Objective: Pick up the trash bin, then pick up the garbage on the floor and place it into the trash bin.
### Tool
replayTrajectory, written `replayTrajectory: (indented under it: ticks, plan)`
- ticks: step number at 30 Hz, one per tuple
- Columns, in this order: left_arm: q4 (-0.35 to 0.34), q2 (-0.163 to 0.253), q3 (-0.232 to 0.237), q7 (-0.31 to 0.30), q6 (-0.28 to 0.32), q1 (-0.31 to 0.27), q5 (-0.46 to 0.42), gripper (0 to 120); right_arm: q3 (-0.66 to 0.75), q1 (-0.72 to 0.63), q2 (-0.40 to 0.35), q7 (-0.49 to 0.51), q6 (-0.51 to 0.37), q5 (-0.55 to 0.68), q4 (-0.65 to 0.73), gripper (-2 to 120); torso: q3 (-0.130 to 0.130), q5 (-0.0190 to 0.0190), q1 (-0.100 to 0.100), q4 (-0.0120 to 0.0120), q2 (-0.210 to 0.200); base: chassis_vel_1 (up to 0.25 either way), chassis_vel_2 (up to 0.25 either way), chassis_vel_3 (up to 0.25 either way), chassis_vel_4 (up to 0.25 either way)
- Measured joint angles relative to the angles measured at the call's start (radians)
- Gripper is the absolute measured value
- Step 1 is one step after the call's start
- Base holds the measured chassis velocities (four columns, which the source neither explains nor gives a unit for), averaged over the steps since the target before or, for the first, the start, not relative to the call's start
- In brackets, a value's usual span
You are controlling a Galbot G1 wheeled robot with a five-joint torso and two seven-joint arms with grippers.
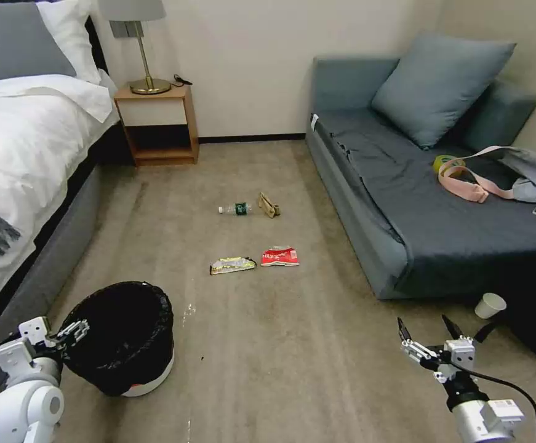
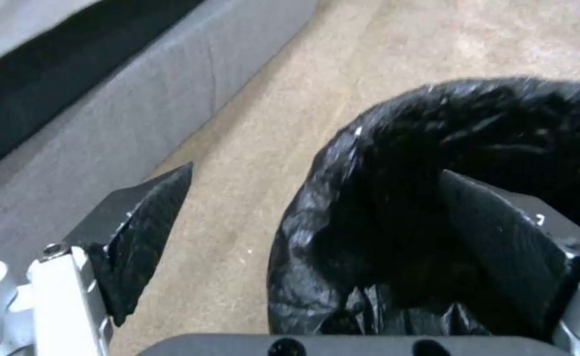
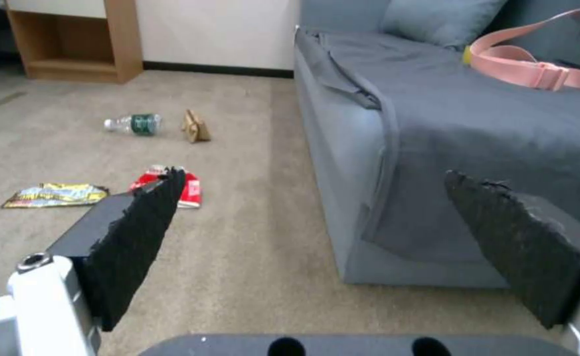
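Observation:
The trash bin (image 1: pixel 120 335), black-bagged with a white base, stands on the carpet at the near left. My left gripper (image 1: pixel 74 332) is open at its left rim. In the left wrist view the gripper (image 2: pixel 316 170) straddles the bagged rim (image 2: pixel 343 198), one finger outside and one inside. The garbage lies mid-floor: a red-and-white wrapper (image 1: pixel 279 256), a yellow-silver wrapper (image 1: pixel 232 265), a clear bottle (image 1: pixel 237 209) and a tan cardboard piece (image 1: pixel 269 205). My right gripper (image 1: pixel 423 329) hangs open and empty at the near right, well short of the wrappers (image 3: pixel 191 190).
A bed (image 1: pixel 21 154) runs along the left, its grey base close behind the bin. A nightstand (image 1: pixel 157 123) with a lamp stands at the far wall. A grey sofa (image 1: pixel 415 203) with a bag fills the right; a paper cup (image 1: pixel 490 305) sits by its foot.

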Motion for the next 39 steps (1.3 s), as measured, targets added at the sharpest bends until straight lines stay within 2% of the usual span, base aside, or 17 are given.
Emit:
replayTrajectory:
  ticks: [3, 11, 16, 20, 21, 23, 24, 27, 28, 31, 32, 35, 37, 39]
  plan:
    - [0.006, 0.000, 0.001, 0.000, 0.004, -0.001, -0.002, 100, 0.000, 0.000, 0.000, 0.001, 0.001, -0.001, -0.001, 100, 0.000, 0.0000, 0.000, 0.0000, 0.000, 0.000, 0.000, 0.000, 0.000]
    - [0.078, 0.009, 0.034, -0.001, 0.028, -0.027, -0.010, 100, 0.004, -0.003, -0.001, 0.001, 0.010, 0.003, -0.004, 100, 0.000, -0.0002, 0.000, 0.0000, 0.000, 0.000, 0.000, 0.000, 0.000]
    - [0.092, 0.012, 0.041, -0.002, 0.036, -0.035, -0.011, 100, 0.005, -0.003, 0.001, 0.002, 0.013, 0.004, -0.009, 100, 0.000, 0.0003, 0.000, 0.0000, 0.000, 0.000, 0.000, 0.000, 0.000]
    - [0.108, 0.012, 0.048, 0.003, 0.037, -0.037, 0.007, 86, 0.005, -0.001, 0.003, 0.006, 0.015, 0.005, -0.013, 100, 0.000, 0.0006, 0.000, -0.0001, 0.000, 0.000, 0.000, 0.000, 0.000]
    - [0.108, 0.012, 0.048, 0.003, 0.037, -0.037, 0.007, 86, 0.005, -0.001, 0.003, 0.006, 0.015, 0.005, -0.013, 100, 0.000, 0.0006, 0.000, -0.0001, 0.000, 0.000, 0.000, 0.000, 0.000]
    - [0.117, 0.006, 0.048, 0.006, 0.034, -0.035, 0.016, 75, 0.004, 0.004, 0.005, 0.012, 0.015, 0.008, -0.014, 100, 0.000, 0.0012, 0.000, 0.0002, 0.000, 0.000, 0.000, 0.000, 0.000]
    - [0.117, 0.006, 0.048, 0.006, 0.034, -0.035, 0.016, 75, 0.004, 0.004, 0.005, 0.012, 0.015, 0.008, -0.014, 100, 0.000, 0.0012, 0.000, 0.0002, 0.000, 0.000, 0.000, 0.000, 0.000]
    - [0.119, 0.001, 0.049, 0.009, 0.031, -0.034, 0.018, 61, 0.004, 0.010, 0.004, 0.016, 0.011, 0.015, -0.016, 100, 0.000, 0.0012, 0.000, 0.0003, 0.000, 0.000, 0.000, 0.000, 0.000]
    - [0.119, 0.001, 0.049, 0.009, 0.031, -0.034, 0.018, 61, 0.004, 0.010, 0.004, 0.016, 0.011, 0.015, -0.016, 100, 0.000, 0.0012, 0.000, 0.0003, 0.000, 0.000, 0.000, 0.000, 0.000]
    - [0.122, -0.002, 0.052, 0.016, 0.027, -0.037, 0.019, 46, 0.003, 0.014, 0.003, 0.018, 0.011, 0.018, -0.025, 100, 0.000, 0.0009, 0.000, 0.0001, 0.000, 0.000, 0.000, 0.000, 0.000]
    - [0.122, -0.002, 0.052, 0.016, 0.027, -0.037, 0.019, 46, 0.003, 0.014, 0.003, 0.018, 0.011, 0.018, -0.025, 100, 0.000, 0.0009, 0.000, 0.0001, 0.000, 0.000, 0.000, 0.000, 0.000]
    - [0.124, -0.005, 0.055, 0.022, 0.024, -0.037, 0.020, 32, 0.004, 0.016, 0.003, 0.019, 0.012, 0.020, -0.033, 100, 0.000, 0.0009, 0.000, 0.0001, 0.000, 0.000, 0.000, 0.000, 0.000]
    - [0.124, -0.006, 0.056, 0.023, 0.023, -0.037, 0.020, 30, 0.004, 0.016, 0.003, 0.019, 0.012, 0.021, -0.034, 100, 0.000, 0.0010, 0.000, 0.0000, 0.000, 0.000, 0.000, 0.000, 0.000]
    - [0.120, -0.008, 0.059, 0.026, 0.022, -0.037, 0.020, 24, 0.006, 0.017, 0.003, 0.019, 0.013, 0.023, -0.036, 100, 0.000, 0.0010, 0.000, 0.0001, 0.000, 0.000, 0.000, 0.000, 0.000]
